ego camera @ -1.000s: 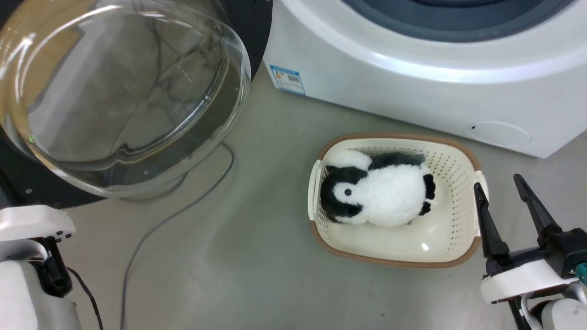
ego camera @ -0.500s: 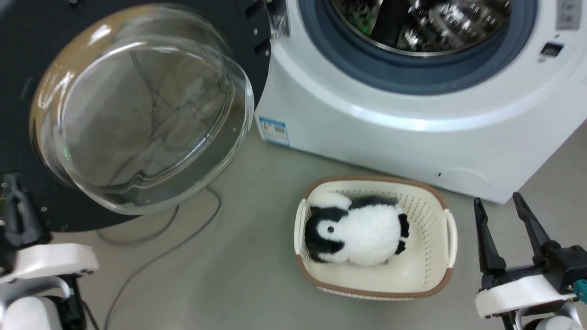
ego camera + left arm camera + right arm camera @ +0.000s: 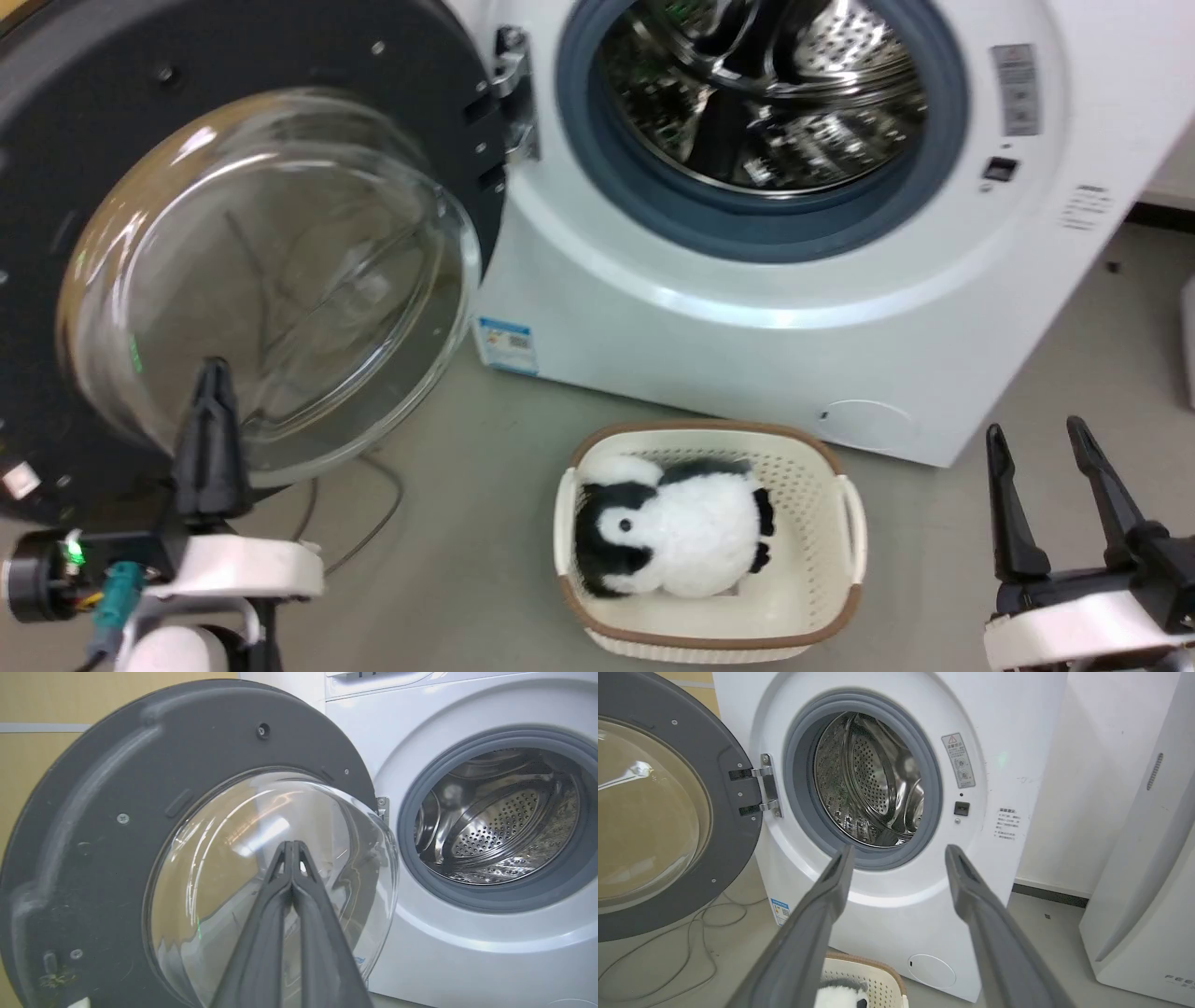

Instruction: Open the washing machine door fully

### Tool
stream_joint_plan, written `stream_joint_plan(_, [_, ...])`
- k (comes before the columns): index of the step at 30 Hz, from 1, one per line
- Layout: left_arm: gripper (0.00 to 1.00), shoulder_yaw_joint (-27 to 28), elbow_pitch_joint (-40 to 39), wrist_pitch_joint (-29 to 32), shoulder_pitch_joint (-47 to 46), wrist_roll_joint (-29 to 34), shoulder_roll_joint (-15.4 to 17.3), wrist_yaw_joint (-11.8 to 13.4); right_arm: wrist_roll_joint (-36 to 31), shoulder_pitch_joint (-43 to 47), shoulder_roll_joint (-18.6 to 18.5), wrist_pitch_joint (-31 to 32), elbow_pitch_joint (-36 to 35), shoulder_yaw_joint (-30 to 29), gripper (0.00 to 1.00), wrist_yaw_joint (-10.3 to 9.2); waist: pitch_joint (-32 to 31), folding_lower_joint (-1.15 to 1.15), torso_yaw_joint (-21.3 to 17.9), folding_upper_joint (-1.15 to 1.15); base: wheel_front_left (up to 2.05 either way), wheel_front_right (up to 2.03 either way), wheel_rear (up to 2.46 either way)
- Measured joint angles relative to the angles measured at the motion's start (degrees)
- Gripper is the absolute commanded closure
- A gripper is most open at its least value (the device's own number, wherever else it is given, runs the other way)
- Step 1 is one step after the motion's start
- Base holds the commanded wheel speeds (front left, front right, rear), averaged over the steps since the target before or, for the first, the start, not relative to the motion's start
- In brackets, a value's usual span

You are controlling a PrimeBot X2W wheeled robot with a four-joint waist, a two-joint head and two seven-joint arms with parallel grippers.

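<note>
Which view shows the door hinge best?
Right wrist view: the hinge is sharp, bracket and both arms plain. Head view has the hinge smaller, blurred; left wrist view catches a sliver of it behind the door.

The washing machine door (image 3: pixel 252 271) runs off the head view's left edge.

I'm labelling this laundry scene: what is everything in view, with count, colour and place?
washing machine: one, white, ahead on the floor
washing machine door: one, black with clear glass bowl, swung open leftward
drum: one, steel, inside the grey rubber ring
basket: one, cream with brown rim, floor before machine
plush toy: one, black and white, in the basket
cable: one, grey, floor beneath the door
second appliance: one, white, right of the machine
left hand: one, dark, shut, before the door glass
right hand: one, dark, open, right of the basket
</note>
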Motion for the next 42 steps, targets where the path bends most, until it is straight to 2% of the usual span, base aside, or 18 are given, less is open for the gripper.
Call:
stream_joint_plan(1, [0.87, -0.6, -0.2, 0.0, 0.4, -0.1, -0.1, 0.0, 0.2, 0.4, 0.0, 0.0, -0.3, 0.0, 0.0, 0.0, -0.3, 0.0, -0.5, 0.0, 0.0, 0.0, 0.0])
stream_joint_plan(2, [0.8, -1.3, -0.2, 0.0, 0.9, -0.3, -0.2, 0.0, 0.5, 0.7, 0.0, 0.0, -0.5, -0.1, 0.0, 0.0, -0.7, 0.0, -1.1, 0.0, 0.0, 0.0, 0.0])
stream_joint_plan(4, [0.79, -2.6, -0.2, 0.0, 1.9, -0.6, -0.3, -0.2, 0.8, 1.3, 0.0, 0.0, -0.8, -0.2, 0.0, 0.0, -1.3, 0.0, -2.2, 0.0, 0.0, 0.0, 0.0])
stream_joint_plan(5, [0.7, -3.4, -0.2, 0.0, 2.5, -0.6, -0.4, -0.4, 0.9, 1.6, 0.0, 0.0, -0.9, -0.2, 0.0, 0.0, -1.5, 0.0, -2.7, 0.0, 0.0, 0.0, 0.0])
stream_joint_plan(6, [0.52, -4.1, -0.1, 0.0, 3.0, -0.6, -0.5, -0.5, 0.9, 1.9, 0.0, 0.0, -1.0, -0.2, 0.0, 0.0, -1.8, 0.0, -3.3, 0.0, 0.0, 0.0, 0.0])
stream_joint_plan(7, [0.0, -4.7, 0.1, 0.0, 3.4, -0.9, -0.6, -0.5, 1.0, 2.1, 0.0, 0.0, -1.0, -0.2, 0.0, 0.0, -2.0, 0.0, -3.9, 0.0, 0.0, 0.0, 0.0])
stream_joint_plan(18, [0.0, -9.9, 2.5, 0.0, 5.8, -1.7, -1.0, -0.2, 3.2, 3.5, 0.1, 0.0, -0.6, 1.8, 0.0, 0.0, -3.4, 0.01, -10.0, 0.0, 0.0, 0.0, 0.0])
stream_joint_plan(25, [0.0, -11.0, 4.7, 0.0, 7.4, -3.0, -1.0, 0.1, 4.6, 4.1, 0.1, 0.0, 0.4, 3.5, 0.0, 0.0, -3.6, 0.01, -12.7, 0.0, 0.0, 0.0, 0.0])
stream_joint_plan(36, [0.0, -11.3, 4.9, 0.0, 8.9, -8.2, -1.1, 1.1, 6.1, 4.2, 0.1, 0.0, 1.1, 4.4, 0.0, 0.0, -2.5, 0.01, -15.3, 0.0, 0.0, 0.0, 0.0])
stream_joint_plan(37, [1.0, -11.3, 5.0, 0.1, 8.9, -8.2, -1.1, 1.1, 6.2, 4.2, 0.1, 0.0, 1.2, 4.5, 1.0, 0.0, -2.4, 0.02, -15.4, 0.0, 0.0, 0.0, 0.0])
stream_joint_plan(42, [1.0, -11.3, 5.0, 0.2, 8.9, -8.2, -1.1, 1.1, 6.2, 4.2, 0.0, 0.1, 1.2, 4.5, 1.0, 0.0, -2.4, 0.02, -15.4, 0.0, 0.0, 0.0, 0.0])
